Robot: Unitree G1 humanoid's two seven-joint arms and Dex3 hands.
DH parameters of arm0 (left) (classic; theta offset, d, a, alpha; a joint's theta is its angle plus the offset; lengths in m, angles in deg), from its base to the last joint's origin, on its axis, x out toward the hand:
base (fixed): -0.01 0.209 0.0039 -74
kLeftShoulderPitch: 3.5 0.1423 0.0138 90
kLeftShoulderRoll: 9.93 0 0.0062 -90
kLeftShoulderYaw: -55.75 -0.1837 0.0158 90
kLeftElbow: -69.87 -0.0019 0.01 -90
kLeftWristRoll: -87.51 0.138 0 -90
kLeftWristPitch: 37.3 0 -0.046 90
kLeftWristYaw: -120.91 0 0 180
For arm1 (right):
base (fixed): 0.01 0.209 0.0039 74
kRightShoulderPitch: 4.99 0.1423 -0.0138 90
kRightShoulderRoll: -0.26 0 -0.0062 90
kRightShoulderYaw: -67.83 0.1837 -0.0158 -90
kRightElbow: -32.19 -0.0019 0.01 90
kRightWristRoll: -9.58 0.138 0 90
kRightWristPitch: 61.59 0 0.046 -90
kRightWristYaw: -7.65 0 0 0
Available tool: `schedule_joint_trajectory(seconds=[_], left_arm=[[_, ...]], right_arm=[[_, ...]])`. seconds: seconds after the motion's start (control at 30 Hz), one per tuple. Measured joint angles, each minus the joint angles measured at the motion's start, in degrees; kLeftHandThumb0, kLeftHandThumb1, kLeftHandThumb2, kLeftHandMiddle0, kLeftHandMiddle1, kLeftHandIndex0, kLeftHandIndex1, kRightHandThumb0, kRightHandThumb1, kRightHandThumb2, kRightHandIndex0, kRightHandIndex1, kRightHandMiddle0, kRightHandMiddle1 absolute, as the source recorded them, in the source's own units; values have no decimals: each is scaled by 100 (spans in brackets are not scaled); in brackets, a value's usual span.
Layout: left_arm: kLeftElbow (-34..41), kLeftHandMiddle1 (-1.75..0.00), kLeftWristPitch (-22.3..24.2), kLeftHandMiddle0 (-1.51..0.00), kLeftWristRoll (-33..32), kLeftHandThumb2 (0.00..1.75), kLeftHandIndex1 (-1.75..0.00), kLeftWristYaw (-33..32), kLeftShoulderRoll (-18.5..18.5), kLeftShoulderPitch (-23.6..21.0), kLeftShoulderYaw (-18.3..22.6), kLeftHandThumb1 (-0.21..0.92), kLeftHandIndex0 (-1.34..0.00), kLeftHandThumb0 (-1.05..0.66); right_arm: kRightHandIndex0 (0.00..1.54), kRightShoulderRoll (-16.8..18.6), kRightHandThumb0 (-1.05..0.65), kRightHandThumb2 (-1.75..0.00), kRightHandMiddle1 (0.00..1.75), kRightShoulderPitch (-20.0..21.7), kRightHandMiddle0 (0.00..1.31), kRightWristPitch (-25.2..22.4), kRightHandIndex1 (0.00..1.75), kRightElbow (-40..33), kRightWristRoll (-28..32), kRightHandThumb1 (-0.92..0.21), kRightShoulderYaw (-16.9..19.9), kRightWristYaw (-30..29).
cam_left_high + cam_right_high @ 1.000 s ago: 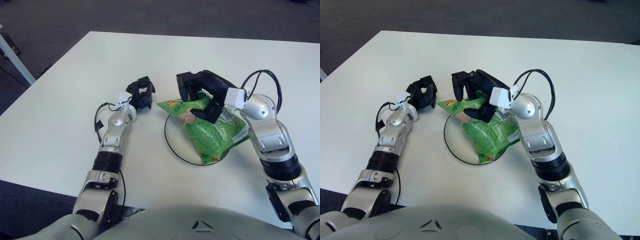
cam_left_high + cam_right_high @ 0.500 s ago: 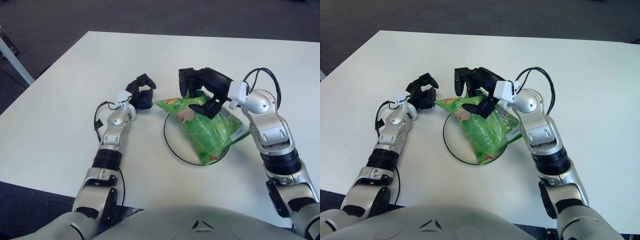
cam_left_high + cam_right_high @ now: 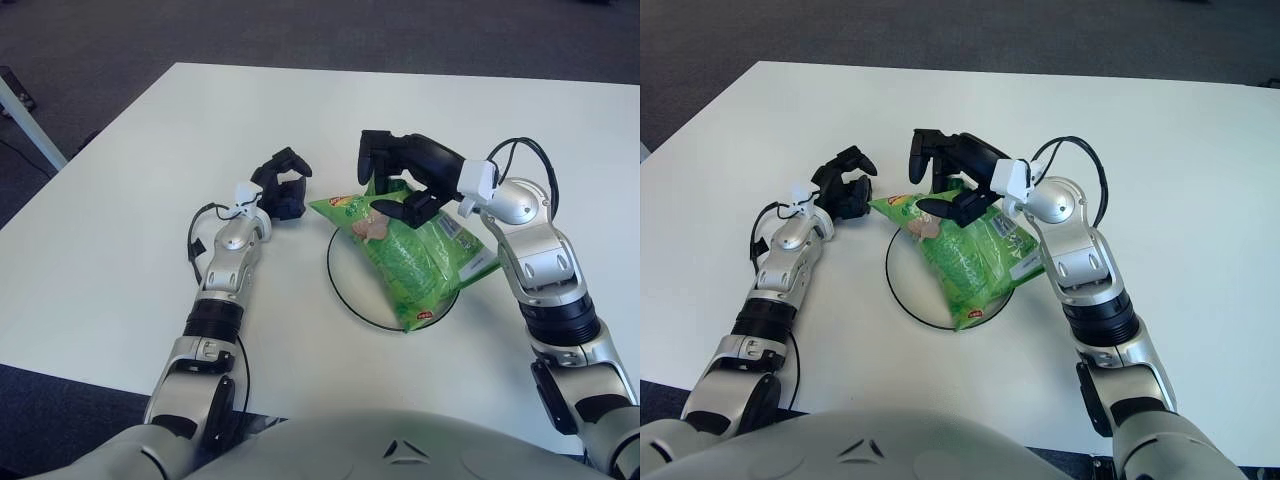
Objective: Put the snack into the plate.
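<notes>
Your right hand (image 3: pixel 398 182) sits at the far end of the snack (image 3: pixel 405 248), its black fingers (image 3: pixel 373 158) spread apart — one pair arches over the bag's top edge on the far side, while the lower finger reaches out flat across the bag's near face. The fingers look loosened rather than clamped; whether any of them touches the foil you cannot tell from these views. The snack is a green bag lying aslant across the plate (image 3: pixel 343 290), its printed top corner jutting past the rim toward your left hand and its bottom corner, with a small red mark, reaching the rim on the side nearest you. The bag's right side, which carries a white label, also runs out past the rim toward your right forearm. The plate is a shallow white disc with a thin dark rim, and only its left arc shows bare beside the bag. Your left hand (image 3: pixel 281 189) is just left of the bag's top corner and apart from it, fingers curled in on themselves around nothing, the wrist cable looping back along the forearm. Everything stands on a white table (image 3: pixel 120 220) — beyond its far and left edges you see dark carpet (image 3: pixel 100 50).
</notes>
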Motion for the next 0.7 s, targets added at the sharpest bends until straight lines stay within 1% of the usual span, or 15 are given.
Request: schedule_joint_trajectory(seconds=[0.03,0.1,0.17,0.2,0.3,0.4,0.57,0.7], left_arm=[[2,-175,3,-118,-7,112,-175,13,0,0,2,48,-49,-43],[4,-175,6,-119,-21,112,-175,29,-1,1,6,48,-49,-43],[5,-175,11,-119,-35,112,-175,46,-1,2,11,48,-49,-43],[4,-175,12,-119,-40,112,-175,55,-1,3,13,48,-49,-43],[4,-175,12,-120,-50,112,-175,82,-1,5,20,47,-49,-43],[2,-175,12,-120,-60,112,-175,120,-1,5,24,47,-49,-43],[-2,-175,11,-120,-68,112,-175,143,0,6,32,47,-49,-43],[-4,-175,11,-119,-67,112,-175,145,0,6,33,47,-49,-43]], right_arm=[[26,0,-66,-74,103,0,2,24,62,23,6,-91,16,-5],[24,2,-74,-85,86,1,1,100,45,108,56,-92,63,-4],[23,11,-78,-91,77,8,0,201,34,261,171,-92,135,7],[23,14,-79,-92,75,14,0,245,32,344,245,-92,173,14],[20,24,-84,-101,61,47,0,359,22,635,473,-92,318,87],[18,25,-86,-105,55,83,0,422,19,829,723,-92,443,213],[16,102,-94,-108,36,119,0,569,13,998,1064,-92,623,282],[16,187,-96,-106,31,149,0,642,11,1045,1347,-92,770,286]])
